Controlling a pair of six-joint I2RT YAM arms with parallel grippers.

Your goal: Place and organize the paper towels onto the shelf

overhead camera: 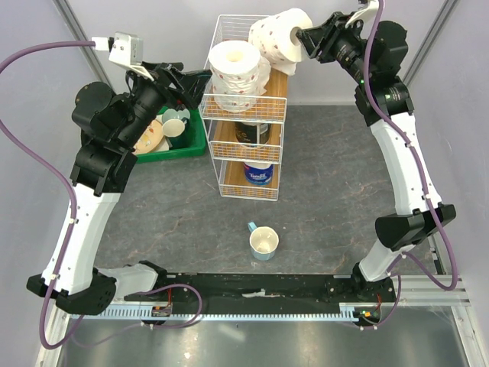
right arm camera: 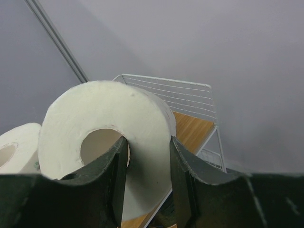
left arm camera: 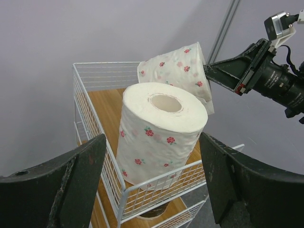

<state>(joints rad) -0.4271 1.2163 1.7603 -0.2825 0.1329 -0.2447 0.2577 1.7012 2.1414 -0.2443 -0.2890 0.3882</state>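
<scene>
The shelf [overhead camera: 216, 73] is a white wire rack with wooden boards. A flower-patterned paper towel roll [overhead camera: 234, 73] stands upright in its top tier, also seen in the left wrist view [left arm camera: 161, 130]. My left gripper [overhead camera: 197, 82] is open and empty just left of the rack, its fingers [left arm camera: 61, 183] wide and pointing at that roll, short of it. My right gripper [overhead camera: 306, 36] is partly open on a second patterned roll [overhead camera: 276, 38], one finger in its core [right arm camera: 97, 145], holding it tilted above the top tier's back right. A dark tub [overhead camera: 250, 131] and a blue tub [overhead camera: 258, 173] sit on the lower tiers.
A green tray [overhead camera: 195, 141] of dishes stands left of the rack, under my left arm. A pale blue cup [overhead camera: 263, 243] sits on the grey table in front of the rack. Grey walls close in behind and at both sides.
</scene>
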